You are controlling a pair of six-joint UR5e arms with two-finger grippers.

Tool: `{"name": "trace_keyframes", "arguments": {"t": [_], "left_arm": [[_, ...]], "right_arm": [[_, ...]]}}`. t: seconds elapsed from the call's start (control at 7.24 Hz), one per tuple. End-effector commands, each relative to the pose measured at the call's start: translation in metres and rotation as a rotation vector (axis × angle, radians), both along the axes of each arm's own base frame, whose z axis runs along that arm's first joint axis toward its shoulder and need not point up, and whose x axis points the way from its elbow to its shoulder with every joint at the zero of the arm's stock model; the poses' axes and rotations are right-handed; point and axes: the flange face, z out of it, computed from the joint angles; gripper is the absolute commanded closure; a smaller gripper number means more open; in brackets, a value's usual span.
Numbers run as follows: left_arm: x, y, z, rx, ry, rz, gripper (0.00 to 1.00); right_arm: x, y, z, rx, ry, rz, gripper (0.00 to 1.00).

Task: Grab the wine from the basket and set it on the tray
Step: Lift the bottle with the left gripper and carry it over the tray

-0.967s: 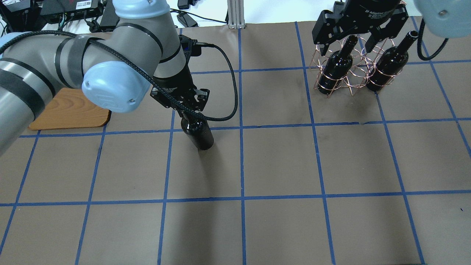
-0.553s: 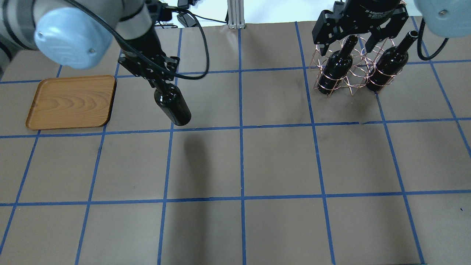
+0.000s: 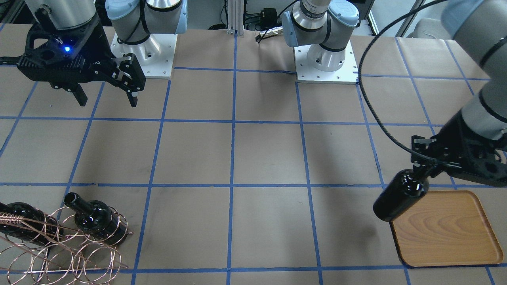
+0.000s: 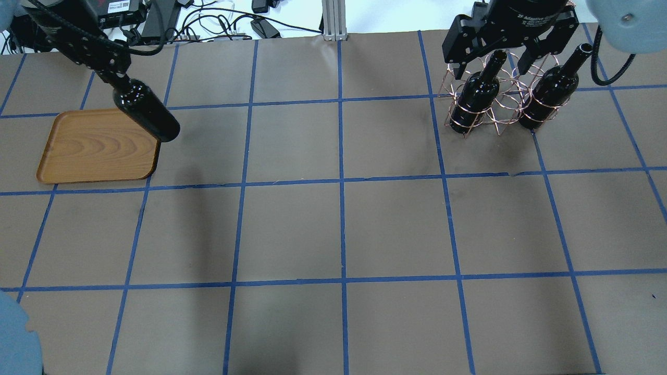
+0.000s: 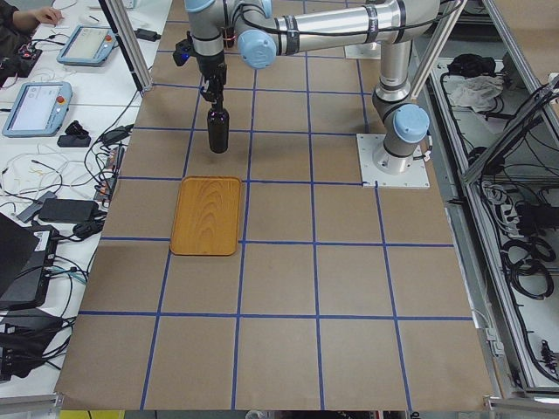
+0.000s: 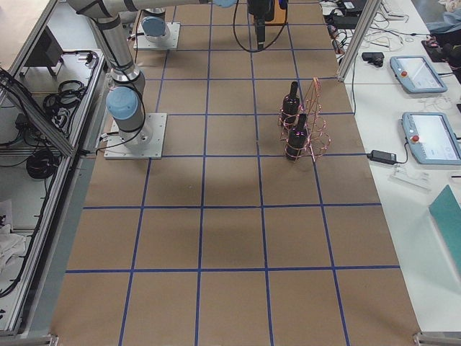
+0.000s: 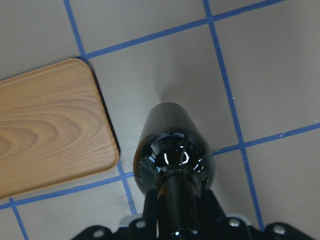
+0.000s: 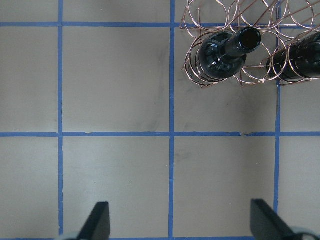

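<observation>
My left gripper (image 4: 112, 73) is shut on the neck of a near-black wine bottle (image 4: 148, 112) and holds it upright above the table. The bottle hangs just off a corner of the wooden tray (image 4: 99, 151), as the left wrist view shows, with the bottle (image 7: 172, 155) beside the tray (image 7: 45, 135). Both also show in the front view, the bottle (image 3: 400, 196) and the tray (image 3: 443, 233). My right gripper (image 3: 107, 101) is open and empty above the copper wire basket (image 4: 500, 104). The basket holds two more bottles (image 4: 474, 96) (image 4: 550, 88).
The brown table cover carries a blue tape grid. The two arm bases (image 3: 142, 55) (image 3: 326, 59) stand at the robot's edge. Cables and electronics (image 4: 130, 15) and an aluminium post (image 4: 333, 21) lie beyond the far edge.
My left arm has carried the bottle from the table's middle to the left and farther back, up to the tray's edge. The right arm, the basket and its bottles have not moved.
</observation>
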Motion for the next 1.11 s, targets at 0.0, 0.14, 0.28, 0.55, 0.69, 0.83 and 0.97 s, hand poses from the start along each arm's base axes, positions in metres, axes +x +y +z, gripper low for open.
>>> {"name": "trace_keyframes", "arguments": {"t": [0.0, 0.14, 0.28, 0.55, 0.69, 0.83, 0.97], "left_arm": [[0.092, -0.022, -0.021, -0.012, -0.022, -0.017, 1.00], [0.119, -0.027, -0.031, -0.017, -0.020, 0.001, 1.00], [0.142, -0.029, -0.044, -0.002, -0.010, -0.014, 1.00], [0.165, -0.031, -0.063, 0.005, -0.003, 0.004, 1.00], [0.168, -0.032, -0.066, 0.009, -0.003, 0.007, 1.00], [0.173, -0.032, -0.069, 0.012, 0.001, 0.013, 1.00], [0.175, -0.031, -0.071, 0.016, 0.001, 0.017, 1.00]], "right_arm": [[0.000, 0.000, 0.000, 0.000, -0.002, 0.000, 0.00], [0.000, 0.000, 0.000, 0.000, -0.002, 0.000, 0.00], [0.000, 0.000, 0.000, 0.000, -0.002, 0.000, 0.00], [0.000, 0.000, 0.000, 0.000, -0.002, 0.000, 0.00], [0.000, 0.000, 0.000, 0.000, -0.002, 0.000, 0.00], [0.000, 0.000, 0.000, 0.000, -0.002, 0.000, 0.00], [0.000, 0.000, 0.000, 0.000, -0.002, 0.000, 0.00]]}}
